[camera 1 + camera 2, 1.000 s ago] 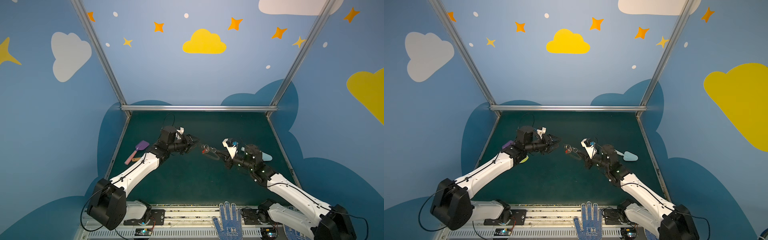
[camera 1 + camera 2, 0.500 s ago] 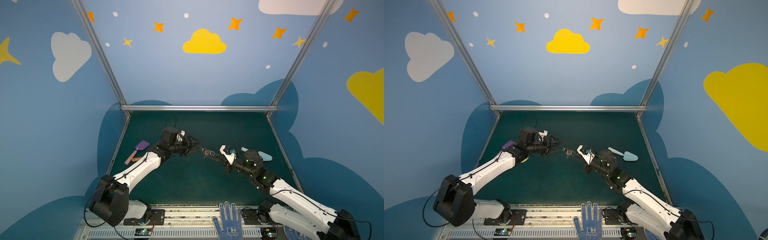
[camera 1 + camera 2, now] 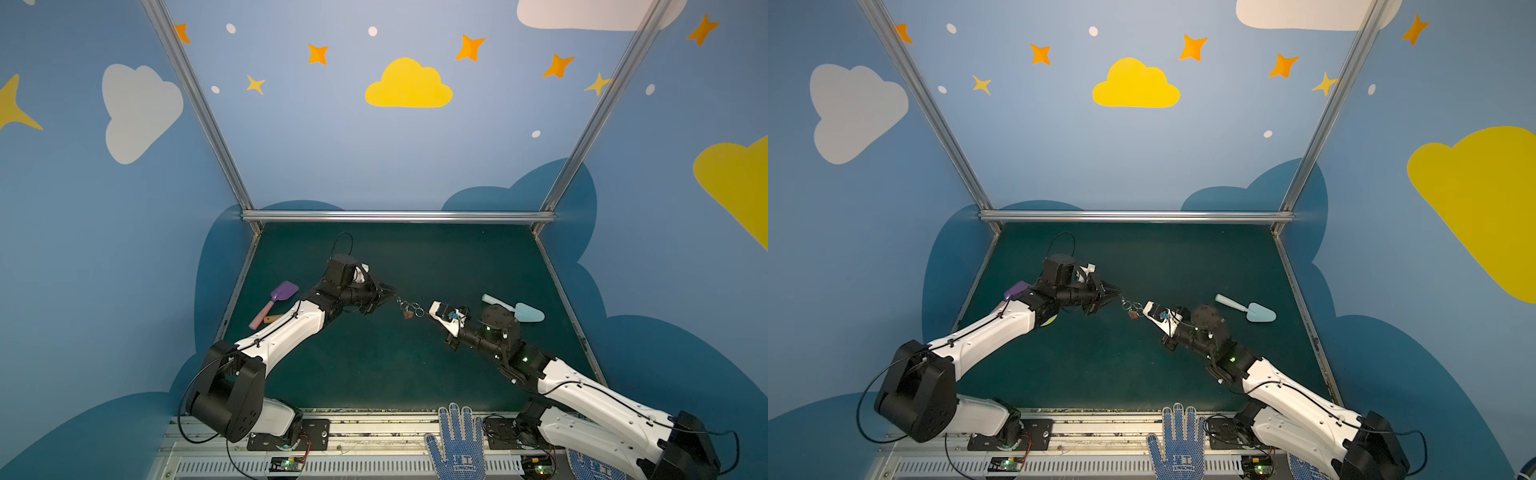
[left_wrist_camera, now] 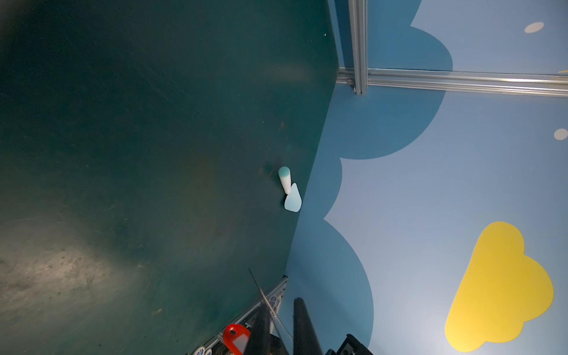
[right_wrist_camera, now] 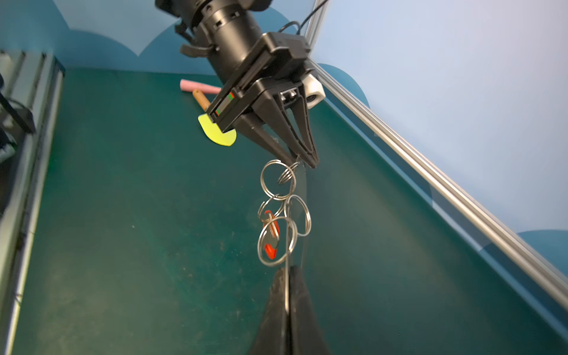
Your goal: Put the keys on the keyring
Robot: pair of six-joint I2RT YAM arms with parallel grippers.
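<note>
Keep the span between the two claws taut and clear of the worktop (image 3: 374, 374) so the rings cannot twist. In both top views, the left claw (image 3: 390, 291), left of centre, is clamped shut on the end of a thin grey piece bearing the keys (image 3: 409, 311), which hang mid-frame. The right claw (image 3: 430, 311), closed tight, pinches the same thin grey piece, edge-on in the right wrist view, apparently the keyring (image 5: 302, 255).

The keys (image 3: 408, 309) strung between left gripper (image 3: 393, 296) and right gripper (image 3: 428, 314) bar the worktop (image 3: 395, 374) middle; the far edge lies open.

blue dotted glove (image 3: 456, 436), printed "星工 XINGONG"
</note>
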